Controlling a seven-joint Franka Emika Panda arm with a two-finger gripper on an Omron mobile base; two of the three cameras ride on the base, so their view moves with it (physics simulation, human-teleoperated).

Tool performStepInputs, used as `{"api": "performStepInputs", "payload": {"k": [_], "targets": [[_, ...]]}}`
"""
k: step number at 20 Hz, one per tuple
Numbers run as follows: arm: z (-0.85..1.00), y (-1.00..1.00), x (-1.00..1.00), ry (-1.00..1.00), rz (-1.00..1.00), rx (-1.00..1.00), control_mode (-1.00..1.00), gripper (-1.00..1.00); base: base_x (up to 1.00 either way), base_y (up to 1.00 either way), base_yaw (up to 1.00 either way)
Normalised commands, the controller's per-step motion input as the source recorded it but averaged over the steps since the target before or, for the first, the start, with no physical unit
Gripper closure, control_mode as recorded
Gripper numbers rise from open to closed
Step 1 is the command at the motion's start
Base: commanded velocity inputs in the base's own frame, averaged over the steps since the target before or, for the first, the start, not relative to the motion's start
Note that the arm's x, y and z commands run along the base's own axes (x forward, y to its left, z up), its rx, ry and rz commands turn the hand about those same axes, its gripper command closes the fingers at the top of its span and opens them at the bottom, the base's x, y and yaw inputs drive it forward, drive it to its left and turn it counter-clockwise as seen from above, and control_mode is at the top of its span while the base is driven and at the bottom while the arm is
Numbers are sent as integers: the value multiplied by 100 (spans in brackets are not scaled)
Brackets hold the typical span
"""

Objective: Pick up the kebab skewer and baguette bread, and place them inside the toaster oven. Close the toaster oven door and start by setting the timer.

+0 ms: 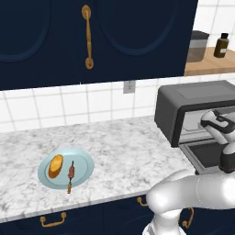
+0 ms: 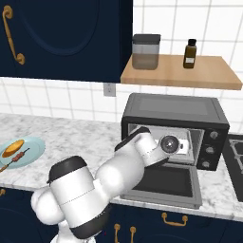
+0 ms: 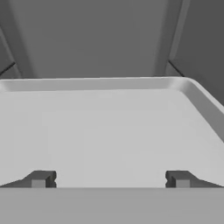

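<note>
A: Kebab skewer [image 1: 71, 176], baguette bread [image 1: 55, 165]?
B: Both on light blue plate [image 1: 85, 161], left counter, side by side. Neither moved into oven yet.

A: Toaster oven [image 2: 173, 110]?
B: Toaster oven door [image 2: 166, 185] dropped flat over counter edge. Tray [image 3: 109, 131] bare. Loading, closing, timer all outstanding.

A: Gripper [image 3: 109, 179]?
B: Spread wide, empty, over tray inside cavity. Raised rim ahead, walls close either side; clear exit backward only.
</note>
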Motion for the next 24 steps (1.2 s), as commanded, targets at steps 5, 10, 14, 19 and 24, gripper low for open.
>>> {"api": "performStepInputs", "payload": {"k": [5, 10, 14, 19, 24], "targets": [[-58, 0, -78, 13, 3, 0, -100, -100, 0, 0, 0], [-55, 0, -71, 16, 4, 0, -100, -100, 0, 0, 0], [-54, 0, -78, 15, 5, 0, -100, -100, 0, 0, 0], [-41, 0, -74, 11, 6, 0, -100, -100, 0, 0, 0], [-5, 0, -65, 6, 3, 0, -100, -100, 0, 0, 0]]}}
